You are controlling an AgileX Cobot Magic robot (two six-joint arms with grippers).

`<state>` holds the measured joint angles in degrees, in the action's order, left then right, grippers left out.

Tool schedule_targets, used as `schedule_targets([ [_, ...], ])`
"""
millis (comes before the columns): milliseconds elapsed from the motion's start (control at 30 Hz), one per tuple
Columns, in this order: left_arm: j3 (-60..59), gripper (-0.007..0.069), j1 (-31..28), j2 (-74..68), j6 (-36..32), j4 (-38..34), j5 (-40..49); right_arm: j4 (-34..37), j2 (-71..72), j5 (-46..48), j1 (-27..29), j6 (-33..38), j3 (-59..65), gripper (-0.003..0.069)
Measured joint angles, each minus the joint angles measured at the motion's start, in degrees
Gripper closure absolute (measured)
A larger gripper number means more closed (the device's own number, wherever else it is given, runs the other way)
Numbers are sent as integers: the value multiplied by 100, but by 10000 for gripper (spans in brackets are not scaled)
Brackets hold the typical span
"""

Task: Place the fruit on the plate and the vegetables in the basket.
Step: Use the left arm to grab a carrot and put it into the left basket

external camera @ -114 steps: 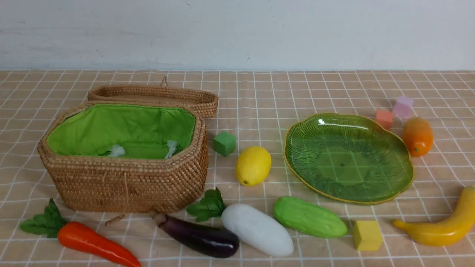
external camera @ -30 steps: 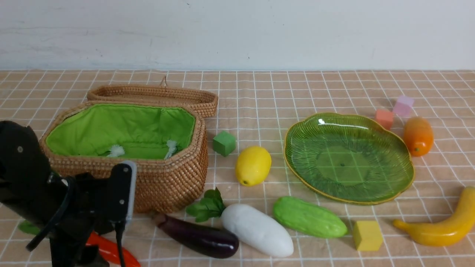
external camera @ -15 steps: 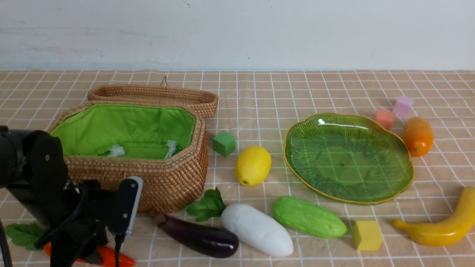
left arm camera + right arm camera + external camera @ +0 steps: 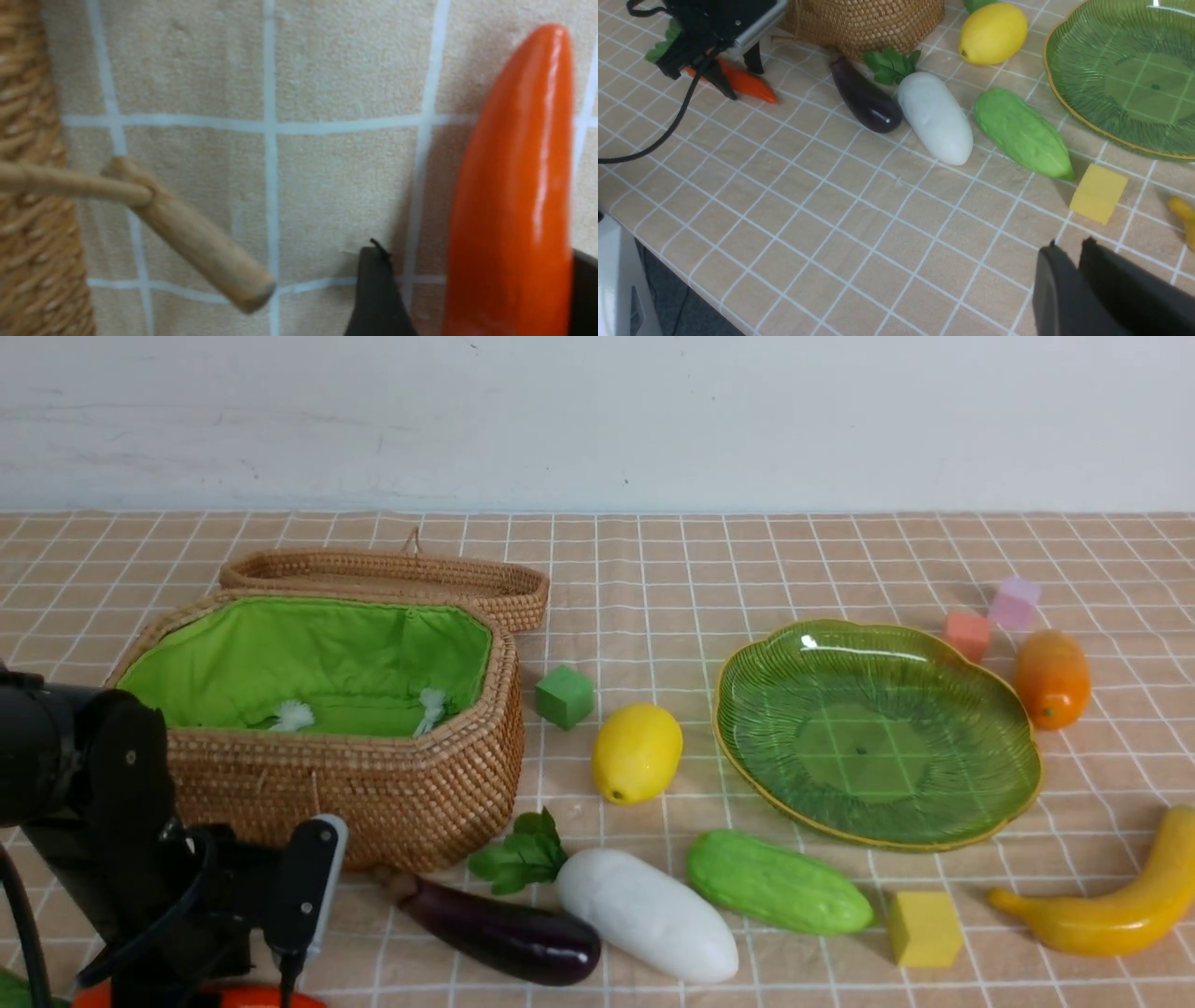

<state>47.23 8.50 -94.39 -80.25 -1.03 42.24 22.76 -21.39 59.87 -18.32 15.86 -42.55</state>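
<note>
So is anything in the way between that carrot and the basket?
Only the front wall of the basket: the carrot lies on the cloth in front of it, so it has to go up and over. The lid is folded back, the opening uncovered. The left gripper straddles the carrot, nothing between them.

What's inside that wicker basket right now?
Only its green cloth lining and two small white tufts show inside the basket. Nothing else is visible there. The near wall hides the front of its floor.
</note>
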Motion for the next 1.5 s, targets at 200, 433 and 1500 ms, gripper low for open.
schedule_targets([
  [200,0,382,0,19,544,31,-60,0,0,0,0,0,0,563],
  [433,238,376,0,1040,1582,-8,963,322,0,-250,0,0,-1,560],
  [1500,2653,59,1597,932,4707,931,-28,918,-4,-1229,0,0,-90,539],
])
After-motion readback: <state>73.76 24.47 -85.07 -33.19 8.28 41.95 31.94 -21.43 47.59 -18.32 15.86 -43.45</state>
